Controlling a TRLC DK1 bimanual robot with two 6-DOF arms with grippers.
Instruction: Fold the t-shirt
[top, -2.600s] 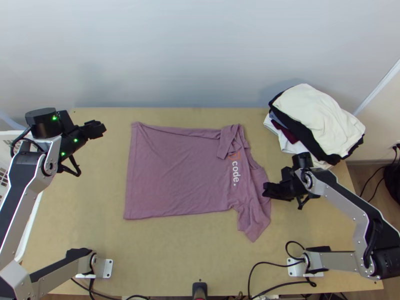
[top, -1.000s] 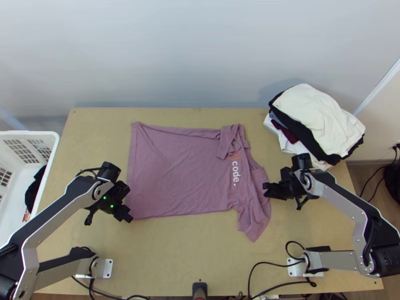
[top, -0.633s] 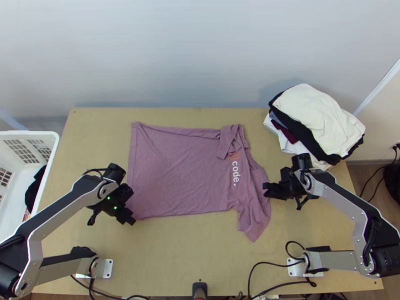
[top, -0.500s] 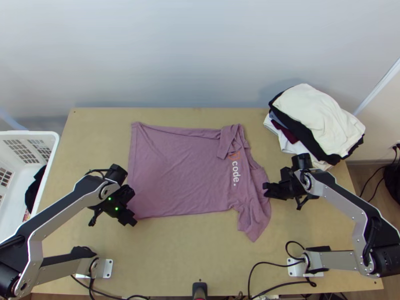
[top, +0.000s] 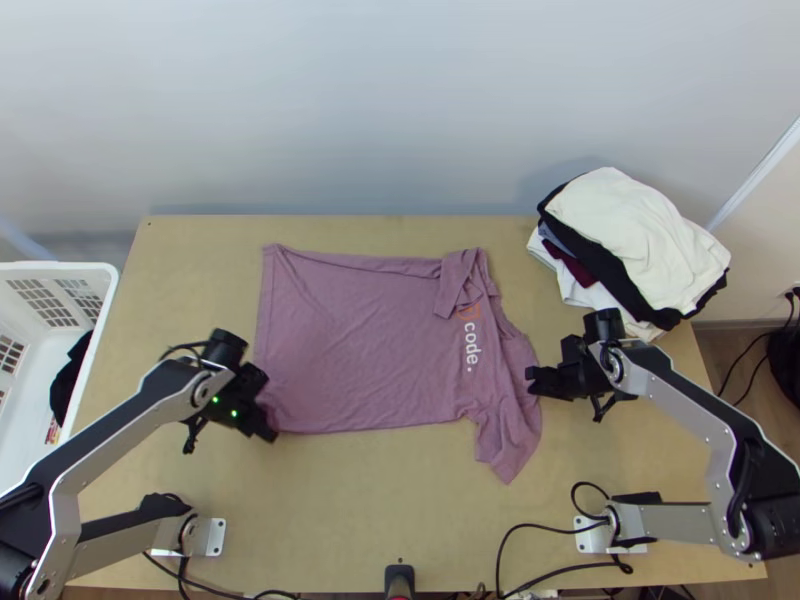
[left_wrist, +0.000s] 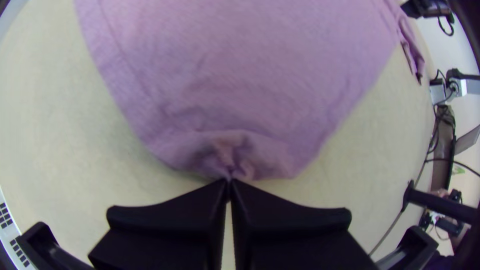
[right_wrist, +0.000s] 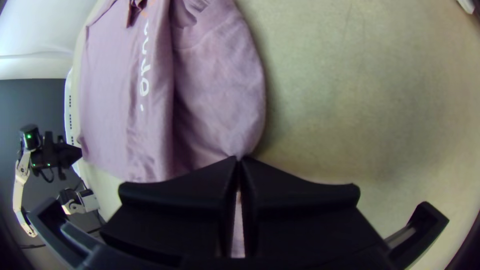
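Mauve cloth t-shirt (top: 360, 340) lay across light wooden table (top: 400, 500). Flat-fingered black left gripper (left_wrist: 229, 181) pinched its eight-o'clock hem corner, matching right gripper (right_wrist: 239, 159) its three-o'clock edge; we guessed for a paired lift.

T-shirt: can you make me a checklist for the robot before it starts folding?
1. Left gripper pinches the shirt near a bottom corner: ok.
2. Right gripper pinches the shirt's collar end: ok.
3. Middle of the shirt lies spread out: ok.
4. Far sleeve lies flat: not ok, it's flopped over.
5. Clothes pile is off the shirt: ok.
6. Pinches are strong enough: cannot tell.
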